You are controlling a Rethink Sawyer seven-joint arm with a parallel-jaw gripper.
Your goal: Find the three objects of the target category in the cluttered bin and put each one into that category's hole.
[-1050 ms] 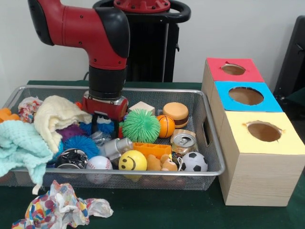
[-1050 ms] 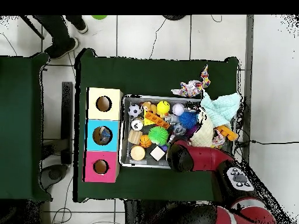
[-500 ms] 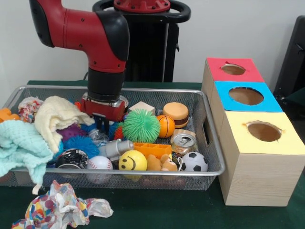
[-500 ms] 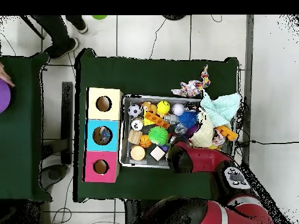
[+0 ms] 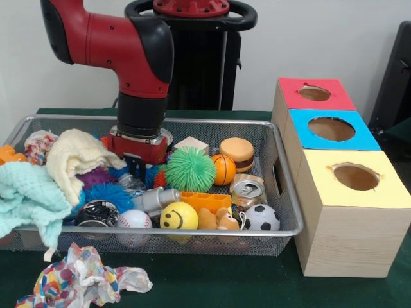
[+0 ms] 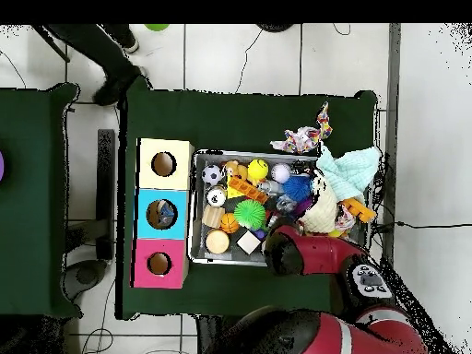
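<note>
A glossy red arm (image 5: 103, 38) with black joint bands ends in a red-cased, dark-fingered pincer (image 5: 136, 168).

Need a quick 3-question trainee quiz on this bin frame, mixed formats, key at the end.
1. True or false: the green spiky ball lies outside the wire bin.
2. Which box is nearest the camera in the front view? A) red box B) blue box C) yellow box
3. Fill in: the smiley ball is coloured ____.

Key: 1 false; 2 C; 3 yellow.
</note>
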